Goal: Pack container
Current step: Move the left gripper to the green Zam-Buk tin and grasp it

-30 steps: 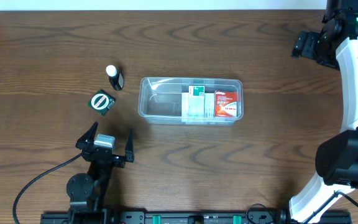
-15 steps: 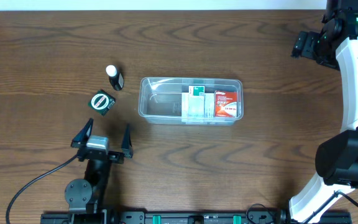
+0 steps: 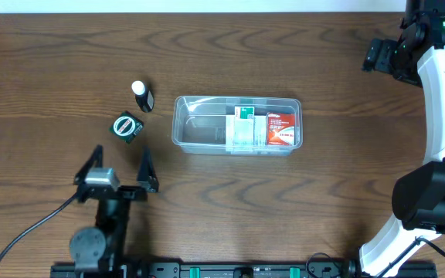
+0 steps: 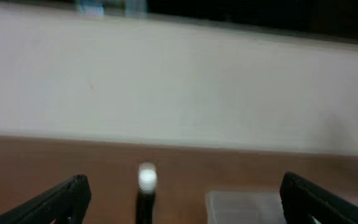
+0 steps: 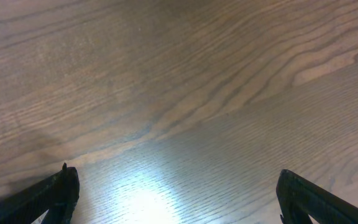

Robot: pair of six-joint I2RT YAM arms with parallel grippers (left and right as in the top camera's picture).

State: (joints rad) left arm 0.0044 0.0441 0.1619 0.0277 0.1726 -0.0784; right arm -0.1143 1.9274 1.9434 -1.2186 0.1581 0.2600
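left wrist view blurred, bottle (image 4: 146,186) cut off below, left end effector (image 3: 120,164) spread empty near container (image 3: 199,127), right end effector (image 5: 176,183) spread above desk (image 5: 179,93)

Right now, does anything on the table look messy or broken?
Nothing looks spilled or broken. The clear tub sits straight with a green-and-white box and a red box inside. A little bottle and a dark box, turned a bit crooked, sit outside, left of the tub.

Clear container (image 3: 195,131) holding boxes (image 3: 283,129), bottle (image 3: 142,96) to its left, left claw (image 3: 120,154) spread
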